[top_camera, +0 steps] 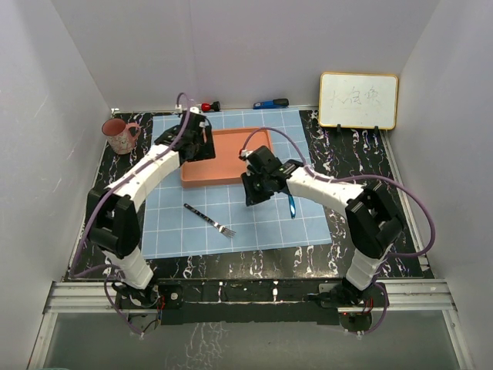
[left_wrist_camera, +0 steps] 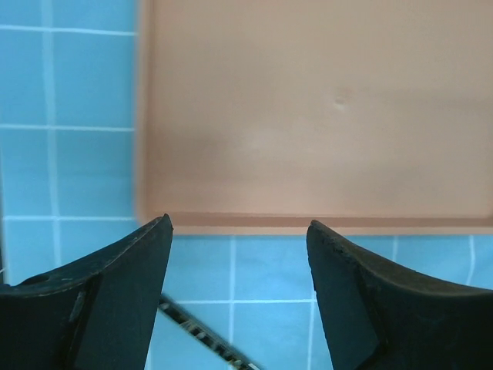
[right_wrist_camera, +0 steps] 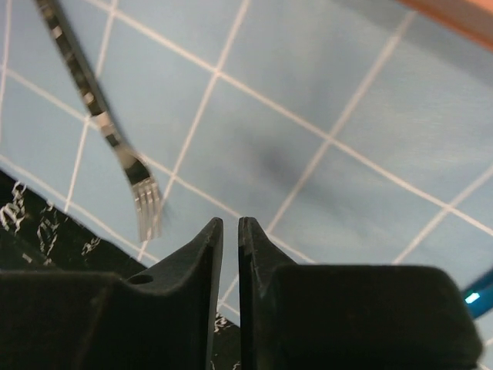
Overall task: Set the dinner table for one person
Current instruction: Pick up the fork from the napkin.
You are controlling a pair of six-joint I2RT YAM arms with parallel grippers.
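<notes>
The dinner table [top_camera: 356, 166] is black marble under a light-blue gridded cloth [top_camera: 254, 223]. A fork [top_camera: 209, 220] lies on the cloth's near left part, tines toward the front right. A blue-handled utensil [top_camera: 292, 205] lies on the cloth to the right. My left gripper [top_camera: 199, 146] hangs open and empty above the orange tray [top_camera: 231, 166]; its view looks down on the tray's [left_wrist_camera: 308, 116] near edge and the fork handle [left_wrist_camera: 196, 331]. My right gripper [top_camera: 258, 189] hovers over the cloth between fork [right_wrist_camera: 100, 116] and blue utensil [right_wrist_camera: 477, 293], jaws nearly together with nothing between them.
A pink mug [top_camera: 119, 136] stands at the back left on the marble. A whiteboard [top_camera: 358, 100] leans at the back right. A red-handled item [top_camera: 208, 106] and a blue-handled one [top_camera: 271, 103] lie along the back edge. White walls close in the three sides.
</notes>
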